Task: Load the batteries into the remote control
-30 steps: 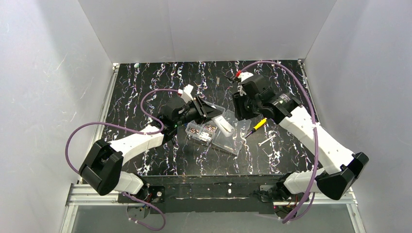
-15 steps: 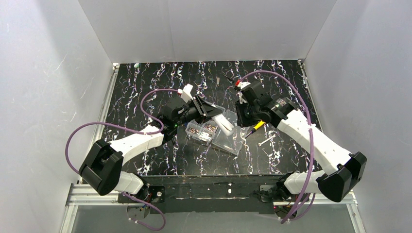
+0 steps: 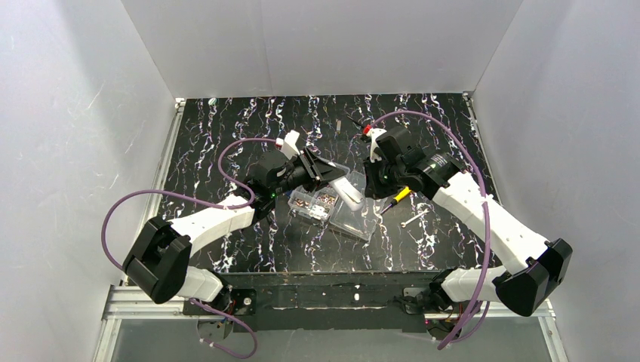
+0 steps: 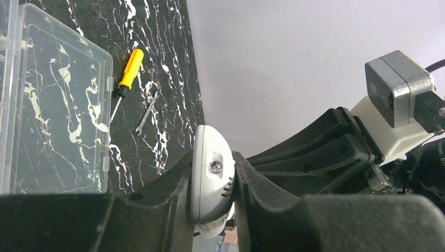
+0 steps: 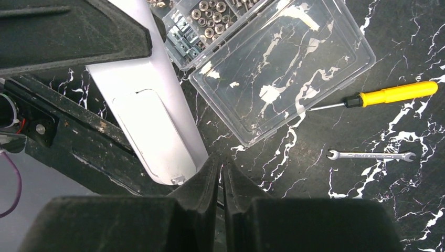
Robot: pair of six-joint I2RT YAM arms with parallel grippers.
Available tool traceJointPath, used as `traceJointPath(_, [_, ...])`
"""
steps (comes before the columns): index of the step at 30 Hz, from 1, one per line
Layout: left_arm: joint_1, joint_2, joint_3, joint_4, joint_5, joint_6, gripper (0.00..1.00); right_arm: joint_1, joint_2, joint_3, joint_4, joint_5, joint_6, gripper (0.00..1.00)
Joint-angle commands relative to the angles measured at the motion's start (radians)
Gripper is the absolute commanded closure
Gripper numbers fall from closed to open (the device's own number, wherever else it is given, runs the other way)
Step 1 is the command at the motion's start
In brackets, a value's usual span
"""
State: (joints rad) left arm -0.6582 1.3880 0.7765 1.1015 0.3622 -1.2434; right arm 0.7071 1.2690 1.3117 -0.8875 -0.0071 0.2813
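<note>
The white remote control (image 3: pixel 349 189) is held above the clear box, with my left gripper (image 3: pixel 317 170) shut on it. In the left wrist view its rounded end (image 4: pixel 210 176) is pinched between both fingers. In the right wrist view its back panel (image 5: pixel 151 128) faces the camera, its outline closed. My right gripper (image 5: pixel 221 160) sits just right of the remote's near end, its jaws pressed together with nothing visible between them. From above, the right gripper (image 3: pixel 370 188) hangs close beside the remote. No batteries are in view.
A clear compartmented box (image 3: pixel 311 205) of small hardware lies under the remote, its open lid (image 5: pixel 286 68) lying flat. A yellow-handled screwdriver (image 5: pixel 393 93) and a small wrench (image 5: pixel 370 156) lie to the right of it on the black marbled table (image 3: pixel 226 143).
My right gripper has closed its jaws and moved down and left, up against the remote's end. The left arm and the remote have not moved.
</note>
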Motion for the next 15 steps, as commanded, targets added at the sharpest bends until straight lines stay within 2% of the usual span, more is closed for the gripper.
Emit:
traceJointPath(1, [-0.004,-0.006,0.003,0.064,0.015,0.001,1.0,-0.001,-0.028,-0.01,0.026,-0.038,-0.013,0.88])
traceJointPath(15, [-0.003,-0.007,0.003,0.063,0.017,0.003,1.0,-0.001,-0.028,-0.009,0.03,-0.075,-0.016,0.92])
